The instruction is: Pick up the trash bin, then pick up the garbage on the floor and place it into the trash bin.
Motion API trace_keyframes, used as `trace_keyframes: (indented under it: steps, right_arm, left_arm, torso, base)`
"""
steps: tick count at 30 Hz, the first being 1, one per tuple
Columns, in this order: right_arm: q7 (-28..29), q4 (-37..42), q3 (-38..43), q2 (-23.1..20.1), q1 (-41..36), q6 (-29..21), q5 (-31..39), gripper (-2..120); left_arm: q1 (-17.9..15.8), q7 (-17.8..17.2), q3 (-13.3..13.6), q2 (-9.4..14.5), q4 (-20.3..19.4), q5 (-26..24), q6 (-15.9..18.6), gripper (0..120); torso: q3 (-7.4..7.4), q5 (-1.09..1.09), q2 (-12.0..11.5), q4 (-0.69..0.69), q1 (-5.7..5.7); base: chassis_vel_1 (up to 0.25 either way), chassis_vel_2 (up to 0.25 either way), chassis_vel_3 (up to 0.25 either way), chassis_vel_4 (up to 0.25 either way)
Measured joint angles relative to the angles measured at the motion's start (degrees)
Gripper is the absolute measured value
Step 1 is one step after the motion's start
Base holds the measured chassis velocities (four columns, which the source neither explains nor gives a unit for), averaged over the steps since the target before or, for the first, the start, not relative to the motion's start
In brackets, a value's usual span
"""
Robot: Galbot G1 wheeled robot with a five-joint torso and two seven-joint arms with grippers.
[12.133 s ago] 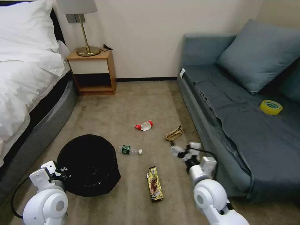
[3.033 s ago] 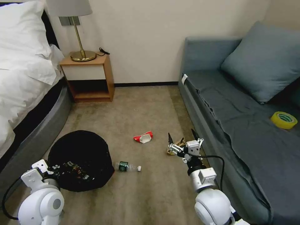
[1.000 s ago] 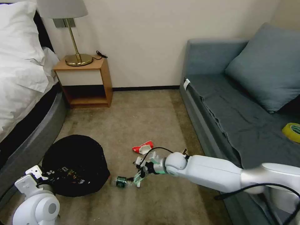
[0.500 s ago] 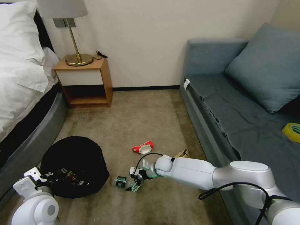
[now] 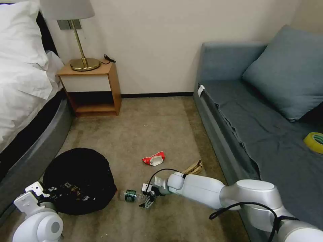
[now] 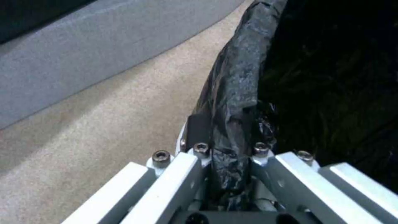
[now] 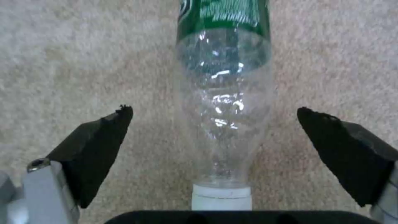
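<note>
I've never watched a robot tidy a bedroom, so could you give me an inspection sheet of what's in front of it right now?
Surface: beige carpet floor.
Job's things: trash bin with black liner; clear bottle lying on its side; red-and-white pack; tan paper.
Clutter: yellow tape roll on the sofa.
Grippers: left gripper clamped on the bin's rim; right gripper open, straddling the bottle's neck.
Cables: black cable along the right arm.
Surroundings: bed, nightstand, lamp.

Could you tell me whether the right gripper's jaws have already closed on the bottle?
No, the right gripper is open, its jaws standing clear on both sides of the bottle.
</note>
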Motion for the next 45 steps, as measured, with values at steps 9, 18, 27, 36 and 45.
trace_keyframes:
  steps: [9,18,27,36,45]
  right_arm:
    - [-0.07,-3.30,1.79,1.34,-1.52,2.36,-2.08,79]
    - [0.39,-2.95,2.11,0.57,-1.90,3.70,-2.30,46]
    - [1.72,2.55,2.63,-2.66,-0.64,3.64,-0.26,24]
    - [5.16,14.27,7.00,-10.99,3.29,1.77,3.26,24]
    - [9.63,28.02,14.89,-13.76,7.00,-2.27,8.15,24]
  left_arm:
    - [-0.13,0.08,0.01,0.05,0.32,0.16,-0.24,2]
    - [-0.18,0.20,0.12,0.07,0.39,0.34,-0.37,2]
    - [-0.31,0.27,0.44,0.08,0.87,0.52,-0.37,2]
    - [-0.80,0.29,1.55,0.36,1.67,1.03,-0.38,2]
    - [-1.43,0.16,3.93,0.04,2.05,2.50,-0.35,2]
  torso:
    - [0.00,0.00,0.00,0.00,0.00]
    - [0.00,0.00,0.00,0.00,0.00]
    - [0.00,0.01,0.00,0.00,0.00]
    - [0.00,0.01,0.00,-0.01,0.00]
    - [0.00,0.00,0.00,-0.01,0.00]
  base:
    - [0.000,0.000,0.000,0.000]
    - [0.000,0.000,0.000,0.000]
    - [0.000,0.000,0.000,0.000]
    - [0.000,0.000,0.000,0.000]
    - [0.000,0.000,0.000,0.000]
